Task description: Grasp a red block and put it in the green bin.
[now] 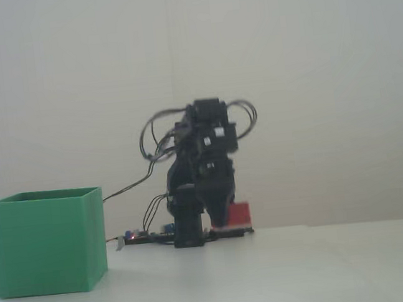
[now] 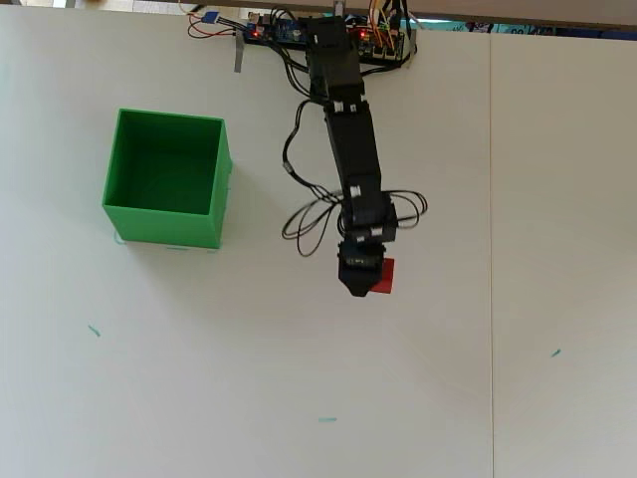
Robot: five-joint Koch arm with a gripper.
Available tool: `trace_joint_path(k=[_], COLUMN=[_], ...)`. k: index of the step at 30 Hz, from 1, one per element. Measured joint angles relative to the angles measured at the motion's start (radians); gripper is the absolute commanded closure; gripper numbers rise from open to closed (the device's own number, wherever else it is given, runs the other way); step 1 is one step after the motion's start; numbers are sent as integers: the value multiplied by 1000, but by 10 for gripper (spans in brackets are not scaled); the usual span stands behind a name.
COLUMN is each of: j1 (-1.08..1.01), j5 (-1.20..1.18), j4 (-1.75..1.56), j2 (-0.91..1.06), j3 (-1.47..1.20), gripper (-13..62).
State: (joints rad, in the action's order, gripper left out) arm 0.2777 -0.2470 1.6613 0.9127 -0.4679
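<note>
The red block (image 1: 238,214) hangs in the air, well above the table, with my gripper (image 1: 223,221) shut on it. From above, the red block (image 2: 382,277) shows at the right side of my gripper (image 2: 360,284), whose black tip points toward the bottom of the picture. The green bin (image 1: 47,242) stands on the table at the left in the fixed view. In the overhead view the green bin (image 2: 124,175) is open-topped and holds nothing, and it lies to the left of the arm, some way from the gripper.
The arm's base and a circuit board with wires (image 2: 284,32) sit at the table's far edge. A seam (image 2: 491,249) runs down the white table to the right of the arm. Small teal marks (image 2: 94,331) dot the near part.
</note>
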Motion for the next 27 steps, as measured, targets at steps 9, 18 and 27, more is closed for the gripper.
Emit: trace_joint_path(k=[9, 18, 27], j1=[-160, -572, -796], j5=[-2, 77, 163], j4=[3, 5, 5], j2=[342, 512, 650], j3=[0, 0, -225], gripper=[458, 457, 457])
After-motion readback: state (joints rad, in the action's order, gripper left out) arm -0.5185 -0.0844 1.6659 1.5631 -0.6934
